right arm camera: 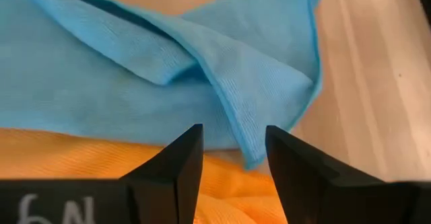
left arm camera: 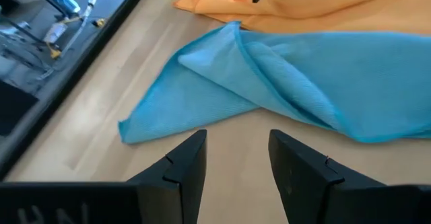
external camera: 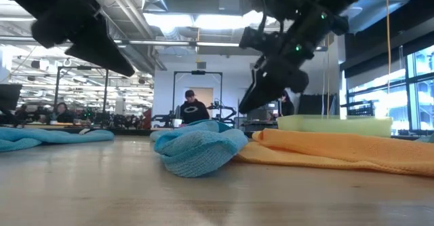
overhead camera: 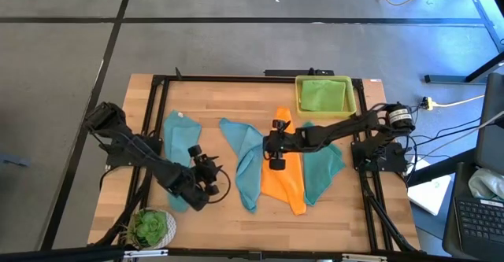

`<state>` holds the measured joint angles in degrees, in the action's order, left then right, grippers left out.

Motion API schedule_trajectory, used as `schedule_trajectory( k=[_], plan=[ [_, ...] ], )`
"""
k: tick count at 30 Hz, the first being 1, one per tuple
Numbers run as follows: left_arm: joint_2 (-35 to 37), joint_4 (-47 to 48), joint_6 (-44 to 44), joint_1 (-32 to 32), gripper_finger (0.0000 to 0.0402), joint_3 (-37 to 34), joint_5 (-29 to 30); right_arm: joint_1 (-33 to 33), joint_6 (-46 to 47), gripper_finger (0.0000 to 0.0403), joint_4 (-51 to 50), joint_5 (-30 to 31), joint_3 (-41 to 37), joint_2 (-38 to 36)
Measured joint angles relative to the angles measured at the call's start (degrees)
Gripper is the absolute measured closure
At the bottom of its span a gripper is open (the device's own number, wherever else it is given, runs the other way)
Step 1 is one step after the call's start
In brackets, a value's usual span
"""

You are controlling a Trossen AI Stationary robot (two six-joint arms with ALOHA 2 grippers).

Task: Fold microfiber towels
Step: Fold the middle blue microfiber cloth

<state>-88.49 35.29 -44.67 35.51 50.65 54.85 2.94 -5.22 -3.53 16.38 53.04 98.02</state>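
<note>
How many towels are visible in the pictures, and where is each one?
5: a blue towel at the table's left, a blue one in the middle, an orange one beside it, a teal one on the right, a green one in the tray. More may be hidden.

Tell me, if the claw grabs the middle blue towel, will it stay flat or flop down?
Probably flop. The blue towel already lies bunched in soft folds, so it looks limp. It seems light, being thin cloth. Its edge touches the orange towel, so pulling might tug that one a little.
</note>
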Motion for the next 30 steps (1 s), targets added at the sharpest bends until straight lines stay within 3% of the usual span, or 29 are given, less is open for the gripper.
schedule_trajectory(
  k=[5, 8, 13, 15, 18, 22, 25, 30],
  plan=[
    [0.1, -0.1, 5.9, -6.2, 0.0249, 0.0, -0.2, -1.5, 2.9, 0.024, 1.2, 0.1, -1.4, 0.3],
    [0.6, -2.3, 14.8, -13.7, 0.0249, 0.0, -6.6, -4.5, 8.2, 0.024, 3.0, -2.4, -1.6, 0.3],
    [1.2, -13.7, 37.3, -27.1, 0.0249, 0.3, -26.5, -13.8, 16.5, 0.024, 5.8, -23.1, -1.6, 0.3],
    [1.3, -13.9, 42.8, -31.4, 0.0249, 1.0, -32.2, -17.4, 20.3, 0.024, 5.5, -31.2, -1.6, 0.3],
    [1.4, -13.7, 47.3, -35.5, 0.0249, 2.3, -32.0, -21.1, 24.9, 0.024, 4.1, -39.7, -1.6, 0.4],
    [1.4, -14.2, 49.8, -38.6, 0.0249, 3.0, -26.5, -22.7, 27.9, 0.024, -0.4, -45.0, -1.6, 2.1],
    [1.4, -15.2, 49.7, -40.1, 0.0249, 3.0, -26.0, -22.8, 30.8, 0.024, -0.7, -50.1, -1.7, 4.5],
    [1.4, -15.9, 54.9, -40.2, 0.0249, 2.8, -26.3, -22.5, 34.0, 0.024, 1.6, -49.4, -1.6, 6.1]
  ],
)
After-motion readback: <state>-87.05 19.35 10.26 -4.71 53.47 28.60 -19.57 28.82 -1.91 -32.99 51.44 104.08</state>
